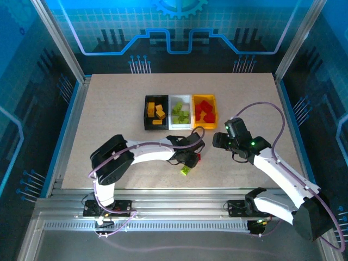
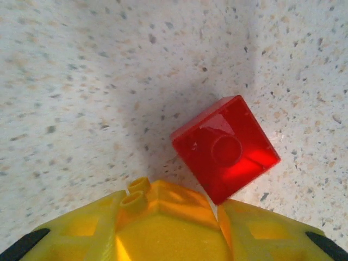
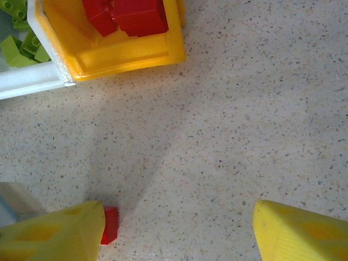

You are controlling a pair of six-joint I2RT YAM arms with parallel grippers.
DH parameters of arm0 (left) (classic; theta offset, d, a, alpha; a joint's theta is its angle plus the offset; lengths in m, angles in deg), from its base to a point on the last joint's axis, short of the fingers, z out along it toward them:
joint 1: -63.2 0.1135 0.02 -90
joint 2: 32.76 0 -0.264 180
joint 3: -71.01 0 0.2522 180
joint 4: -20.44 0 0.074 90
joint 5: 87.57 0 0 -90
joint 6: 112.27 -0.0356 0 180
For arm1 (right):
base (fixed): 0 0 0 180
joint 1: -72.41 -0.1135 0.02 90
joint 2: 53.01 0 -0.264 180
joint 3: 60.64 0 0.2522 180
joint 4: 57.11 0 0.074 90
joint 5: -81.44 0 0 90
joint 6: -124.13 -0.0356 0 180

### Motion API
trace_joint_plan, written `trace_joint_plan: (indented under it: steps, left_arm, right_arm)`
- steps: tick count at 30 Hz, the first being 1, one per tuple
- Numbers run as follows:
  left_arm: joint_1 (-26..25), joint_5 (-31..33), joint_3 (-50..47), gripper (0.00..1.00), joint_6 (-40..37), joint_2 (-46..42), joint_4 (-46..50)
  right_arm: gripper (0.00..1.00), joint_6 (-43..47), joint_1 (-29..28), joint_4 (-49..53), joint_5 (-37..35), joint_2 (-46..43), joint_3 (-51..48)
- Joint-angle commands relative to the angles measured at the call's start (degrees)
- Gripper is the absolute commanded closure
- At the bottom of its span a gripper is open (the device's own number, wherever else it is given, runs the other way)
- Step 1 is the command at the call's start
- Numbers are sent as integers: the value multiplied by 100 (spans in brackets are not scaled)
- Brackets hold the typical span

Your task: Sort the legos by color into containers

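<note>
One yellow-orange lego [image 2: 163, 228] sat clamped in the left claw [image 1: 191, 159] low over the table [image 2: 81, 81], a red lego [image 2: 225, 149] just beside it; the right claw [image 3: 176, 212] hung open near the yellow-orange bin [image 3: 130, 54]. Lifting could nudge or drag the red lego, since the fingers crowded it.

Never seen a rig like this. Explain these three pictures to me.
The left arm and right arm are robots bolted to a table. One picture looks down from above; the others come from cameras on each wrist, yellow fingers at the bottom. A black bin holds yellow-orange bricks, a white bin green bricks, a yellow bin red bricks. A loose red brick and a loose green brick lie on the table. The left gripper pinches a yellow-orange brick; the right gripper is open, empty.
</note>
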Motion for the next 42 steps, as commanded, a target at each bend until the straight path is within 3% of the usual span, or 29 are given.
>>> trace_joint_plan:
  steps: [1,6,10,16,22,25,27,32,39,42]
  left_arm:
    - [151,535,-218,68,85,-891,-10]
    - [957,1076,-545,68,324,-1777,-280]
    - [1778,1338,-602,67,489,-1928,-812]
    - [2619,1508,187,68,502,-937,-1032]
    - [2885,1739,1180,66,411,97,-786]
    - [2906,1892,1593,57,357,452,-526]
    - [2919,1900,1745,43,363,566,-432]
    - [2861,1711,1727,24,425,337,-566]
    - [2687,1356,1186,1,542,-751,-807]
    - [2557,1138,686,1,668,-1411,-956]
  right_arm:
    - [27,-14,81,-42,57,18,116]
    - [27,-41,89,-105,111,52,119]
    - [27,-70,92,-157,172,148,127]
    - [27,-81,90,-144,217,159,119]
    - [27,-98,91,-80,247,39,62]
    - [27,-83,89,-35,238,-9,49]
    - [27,-53,89,-38,265,-23,33]
    - [26,29,92,-93,310,76,-13]
    - [25,428,-25,-296,1053,501,60]
    - [25,648,-315,-351,1220,775,119]
